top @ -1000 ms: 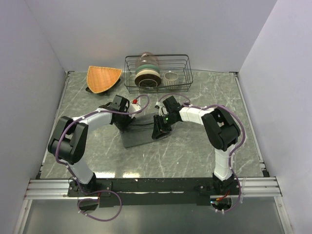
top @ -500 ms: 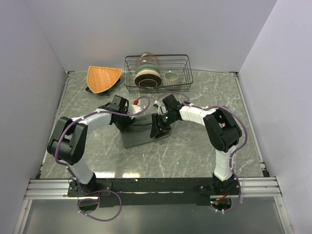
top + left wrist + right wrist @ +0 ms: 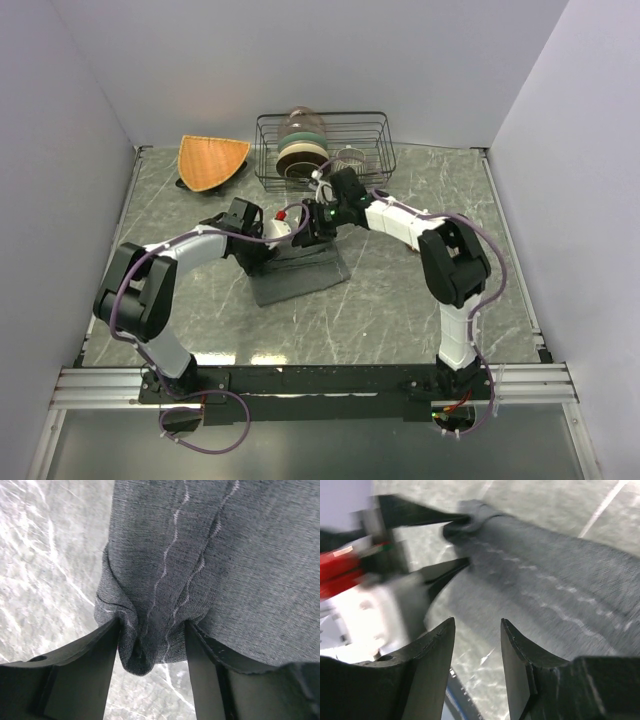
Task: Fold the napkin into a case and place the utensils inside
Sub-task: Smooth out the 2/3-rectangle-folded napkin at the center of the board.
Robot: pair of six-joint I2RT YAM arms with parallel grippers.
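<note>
Left gripper (image 3: 151, 640) is opening around a bunched corner of the napkin (image 3: 300, 278). In the left wrist view the grey cloth fills the gap and touches both black fingers (image 3: 95, 665), with small wrinkles where it is bunched. This corner is the far left one of the napkin, seen from above. The napkin lies folded as a dark grey rectangle on the marble tabletop (image 3: 400, 310), near the middle, between the two arms. Thin light wavy lines run along its fabric. Right gripper (image 3: 477, 625) hangs just above the far edge of the napkin, close to the left gripper. Its jaws stand apart and nothing is between them. At the back of the tabletop an orange woven mat (image 3: 212, 160) lies on the left, and a wire rack (image 3: 370, 130) with dishes stands beside it on the right.
</note>
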